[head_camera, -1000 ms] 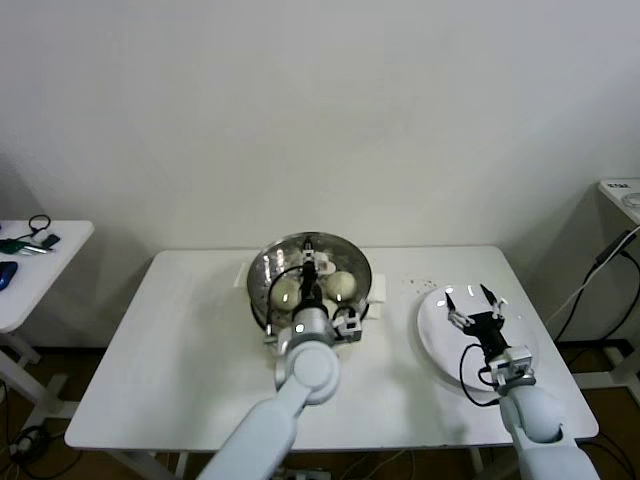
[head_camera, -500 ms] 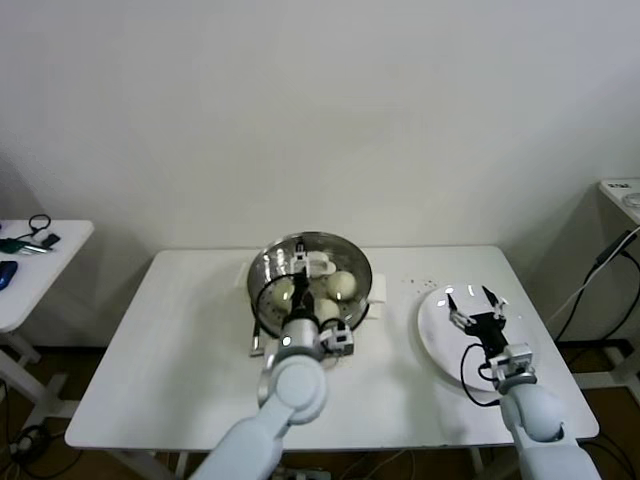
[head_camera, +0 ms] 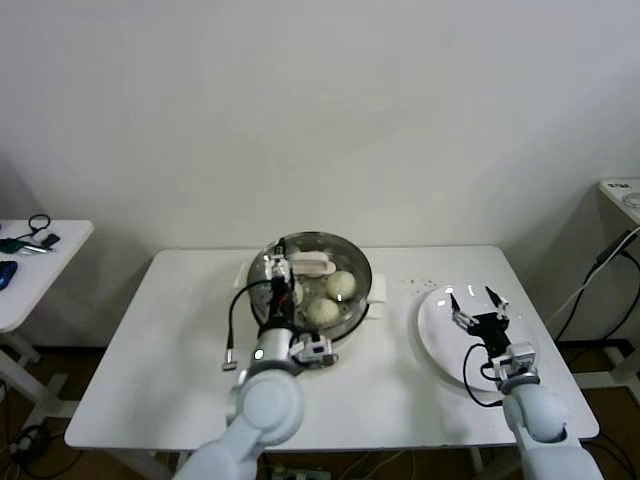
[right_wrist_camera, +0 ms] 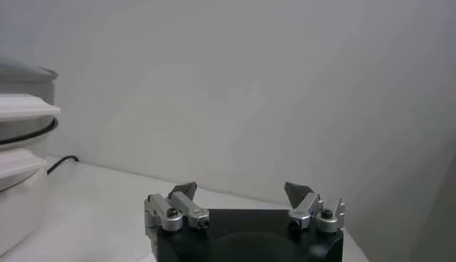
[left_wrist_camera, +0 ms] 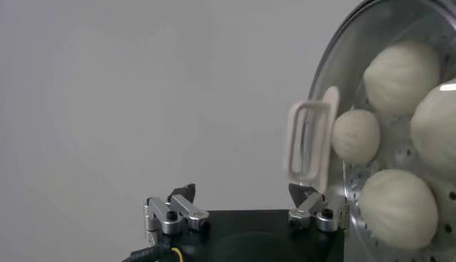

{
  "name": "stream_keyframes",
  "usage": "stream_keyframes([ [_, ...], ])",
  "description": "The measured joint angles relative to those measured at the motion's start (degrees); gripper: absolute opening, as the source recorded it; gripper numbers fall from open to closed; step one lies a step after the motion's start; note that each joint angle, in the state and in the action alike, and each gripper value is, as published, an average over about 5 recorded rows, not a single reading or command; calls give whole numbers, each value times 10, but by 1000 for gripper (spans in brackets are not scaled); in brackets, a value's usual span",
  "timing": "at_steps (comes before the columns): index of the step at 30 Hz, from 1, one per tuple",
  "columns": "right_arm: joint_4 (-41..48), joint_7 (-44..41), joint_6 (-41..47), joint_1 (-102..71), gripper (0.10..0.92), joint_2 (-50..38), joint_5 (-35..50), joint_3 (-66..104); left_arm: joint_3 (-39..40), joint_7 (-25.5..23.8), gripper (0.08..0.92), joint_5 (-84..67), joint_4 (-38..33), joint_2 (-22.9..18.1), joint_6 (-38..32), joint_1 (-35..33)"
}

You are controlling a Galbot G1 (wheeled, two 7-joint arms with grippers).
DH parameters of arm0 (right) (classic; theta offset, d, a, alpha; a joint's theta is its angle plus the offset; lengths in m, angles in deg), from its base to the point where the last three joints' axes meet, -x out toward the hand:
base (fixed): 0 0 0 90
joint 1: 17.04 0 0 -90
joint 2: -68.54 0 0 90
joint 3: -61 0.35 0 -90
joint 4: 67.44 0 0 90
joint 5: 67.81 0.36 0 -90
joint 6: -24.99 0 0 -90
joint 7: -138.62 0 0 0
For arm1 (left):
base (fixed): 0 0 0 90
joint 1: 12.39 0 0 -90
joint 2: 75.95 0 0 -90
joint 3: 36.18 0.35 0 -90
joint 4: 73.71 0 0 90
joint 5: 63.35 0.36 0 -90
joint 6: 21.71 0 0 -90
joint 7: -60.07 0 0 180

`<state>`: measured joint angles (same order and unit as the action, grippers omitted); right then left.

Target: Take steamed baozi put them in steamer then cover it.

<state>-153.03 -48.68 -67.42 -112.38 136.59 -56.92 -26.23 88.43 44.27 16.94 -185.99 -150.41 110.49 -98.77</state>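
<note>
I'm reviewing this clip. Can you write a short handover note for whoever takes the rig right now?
Left gripper: open, empty, at the left rim of the shiny steel steamer.
Right gripper: open, empty, over the bare white plate.
Done: four cream-white baozi are in the steamer, and the clear glass lid sits on it.
Left: apparently nothing except pulling the arms clear.

white table [head_camera: 180,330], white plate [head_camera: 432,330], side table [head_camera: 25,285]

Bare lab-like room: plain white wall [head_camera: 320,110], white table [head_camera: 160,340], loose cables [head_camera: 590,285].
</note>
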Motion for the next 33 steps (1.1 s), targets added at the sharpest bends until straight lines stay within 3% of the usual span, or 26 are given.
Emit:
stream_keyframes([
  [9,-10,-3,1,-8,823,1,5,8,-73,76,823,-147,-59,37,0,-43],
  [17,-19,-10,2,-20,823,-1,3,16,-183,166,823,-365,-77,39,-21,-117],
  [24,-25,-17,-3,-29,823,0,3,21,-275,218,823,-538,-64,21,-162,-194],
  [33,-33,-28,-6,-42,823,3,3,28,-351,247,823,-695,-15,-8,-341,-258],
])
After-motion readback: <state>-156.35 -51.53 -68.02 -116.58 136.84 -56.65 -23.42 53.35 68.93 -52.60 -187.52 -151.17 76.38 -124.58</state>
